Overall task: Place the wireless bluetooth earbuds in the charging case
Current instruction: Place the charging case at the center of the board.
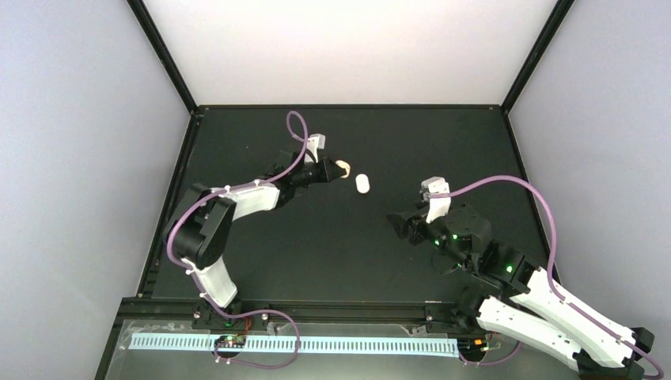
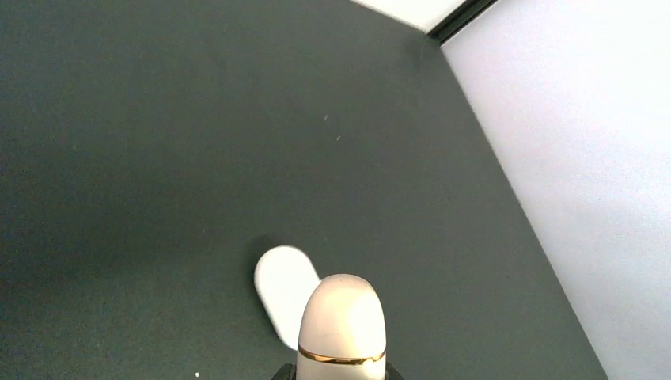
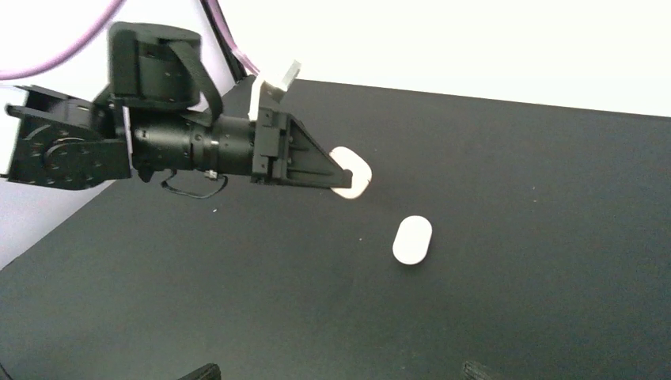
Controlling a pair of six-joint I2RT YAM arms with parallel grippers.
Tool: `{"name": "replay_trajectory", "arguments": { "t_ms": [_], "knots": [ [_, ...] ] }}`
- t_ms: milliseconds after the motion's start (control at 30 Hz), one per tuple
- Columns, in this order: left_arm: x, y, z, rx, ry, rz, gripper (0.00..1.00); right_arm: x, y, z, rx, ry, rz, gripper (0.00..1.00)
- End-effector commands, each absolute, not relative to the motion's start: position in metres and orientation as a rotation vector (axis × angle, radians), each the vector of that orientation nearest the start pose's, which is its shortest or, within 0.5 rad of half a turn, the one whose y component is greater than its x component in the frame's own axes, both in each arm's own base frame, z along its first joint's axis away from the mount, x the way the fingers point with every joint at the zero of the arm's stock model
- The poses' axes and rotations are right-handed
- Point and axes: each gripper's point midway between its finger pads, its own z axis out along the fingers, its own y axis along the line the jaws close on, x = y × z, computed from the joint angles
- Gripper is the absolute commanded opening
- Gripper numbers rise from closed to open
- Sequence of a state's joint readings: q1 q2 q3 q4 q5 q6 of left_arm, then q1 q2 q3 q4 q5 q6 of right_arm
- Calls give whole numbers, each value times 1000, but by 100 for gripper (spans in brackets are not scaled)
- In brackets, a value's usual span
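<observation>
My left gripper [image 1: 331,170] is shut on a pale beige pill-shaped charging case [image 1: 343,167] with a gold band; the case is closed and sticks out past the fingertips. It fills the bottom of the left wrist view [image 2: 342,321] and shows in the right wrist view [image 3: 354,176] too. A white oval case [image 1: 362,184], also closed, lies flat on the black mat just right of it [image 2: 278,283] [image 3: 412,240]. My right gripper [image 1: 400,226] is open and empty, off to the right of the white case [image 3: 340,370]. No earbuds are in view.
The black mat [image 1: 316,261] is framed by black rails [image 1: 170,206] and pale walls. The left arm [image 3: 158,142] reaches across the right wrist view. Purple cables [image 1: 546,214] loop over both arms.
</observation>
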State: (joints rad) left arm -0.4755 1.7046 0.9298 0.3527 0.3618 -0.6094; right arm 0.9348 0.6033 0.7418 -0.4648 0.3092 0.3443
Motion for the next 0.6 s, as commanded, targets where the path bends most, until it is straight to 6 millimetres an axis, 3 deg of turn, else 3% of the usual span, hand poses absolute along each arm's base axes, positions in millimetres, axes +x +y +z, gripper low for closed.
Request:
{"name": "replay_trajectory", "arguments": {
  "t_ms": [0,267,567],
  "knots": [
    [414,-289,136,88,2157,-1115,2,198,170,297,-343,1854,545,79],
    [425,-285,74,3,2342,-1013,2,198,170,301,-361,1849,527,79],
    [419,-268,34,-73,2480,-870,2,198,176,299,-381,1862,542,79]
  ]
}}
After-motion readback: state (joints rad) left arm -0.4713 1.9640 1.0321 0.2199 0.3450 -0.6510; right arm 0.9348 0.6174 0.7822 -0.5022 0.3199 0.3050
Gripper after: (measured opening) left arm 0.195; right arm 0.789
